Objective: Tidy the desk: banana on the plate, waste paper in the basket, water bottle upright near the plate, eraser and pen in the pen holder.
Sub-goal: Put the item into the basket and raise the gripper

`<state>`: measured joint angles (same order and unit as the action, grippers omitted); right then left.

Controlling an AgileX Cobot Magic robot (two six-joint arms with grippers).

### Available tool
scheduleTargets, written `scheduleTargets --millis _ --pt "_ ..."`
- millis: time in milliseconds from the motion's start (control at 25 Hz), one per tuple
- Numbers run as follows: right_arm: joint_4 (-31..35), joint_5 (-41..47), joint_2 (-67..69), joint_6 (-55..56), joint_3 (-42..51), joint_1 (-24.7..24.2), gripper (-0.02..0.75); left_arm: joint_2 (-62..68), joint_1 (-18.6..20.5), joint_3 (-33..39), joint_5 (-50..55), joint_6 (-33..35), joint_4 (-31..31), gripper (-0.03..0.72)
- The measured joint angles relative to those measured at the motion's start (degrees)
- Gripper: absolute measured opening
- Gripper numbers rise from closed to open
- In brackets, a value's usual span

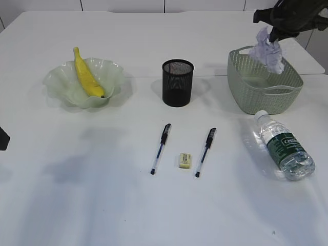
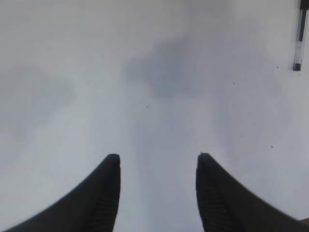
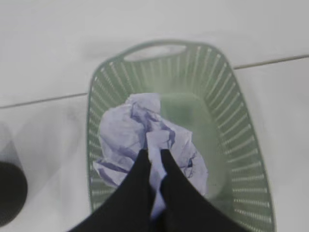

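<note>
My right gripper point(image 3: 153, 153) is shut on a fold of the crumpled white waste paper point(image 3: 130, 130), holding it over the sage-green basket point(image 3: 241, 145). From outside, the waste paper point(image 1: 270, 51) hangs from that gripper point(image 1: 270, 32) above the basket point(image 1: 266, 92). The banana point(image 1: 87, 74) lies in the pale green wavy plate point(image 1: 56, 84). The black mesh pen holder point(image 1: 178, 82) stands mid-table. Two pens point(image 1: 160, 148) point(image 1: 205, 152) lie in front of it with the eraser point(image 1: 185, 160) between them. The water bottle point(image 1: 284, 146) lies on its side. My left gripper point(image 2: 158, 157) is open over bare table.
A pen point(image 2: 299, 41) shows at the top right corner of the left wrist view. The pen holder's dark rim point(image 3: 9, 193) sits at the left edge of the right wrist view. A seam in the white table point(image 1: 138, 77) runs behind the plate and basket.
</note>
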<state>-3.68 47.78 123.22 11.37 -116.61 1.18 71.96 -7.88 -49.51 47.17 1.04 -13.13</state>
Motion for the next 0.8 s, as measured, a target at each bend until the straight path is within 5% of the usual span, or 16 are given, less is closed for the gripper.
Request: scheduleTargets --millis 360,800 --pt "1.6 -4.8 2.4 0.7 -0.1 -1.4 0.029 0.0 0.0 0.0 0.4 0.0 -1.1 0.356" --pt "3.0 -4.1 3.4 1.4 -0.1 -1.4 0.314 0.0 0.0 0.0 1.9 0.0 -1.5 0.355"
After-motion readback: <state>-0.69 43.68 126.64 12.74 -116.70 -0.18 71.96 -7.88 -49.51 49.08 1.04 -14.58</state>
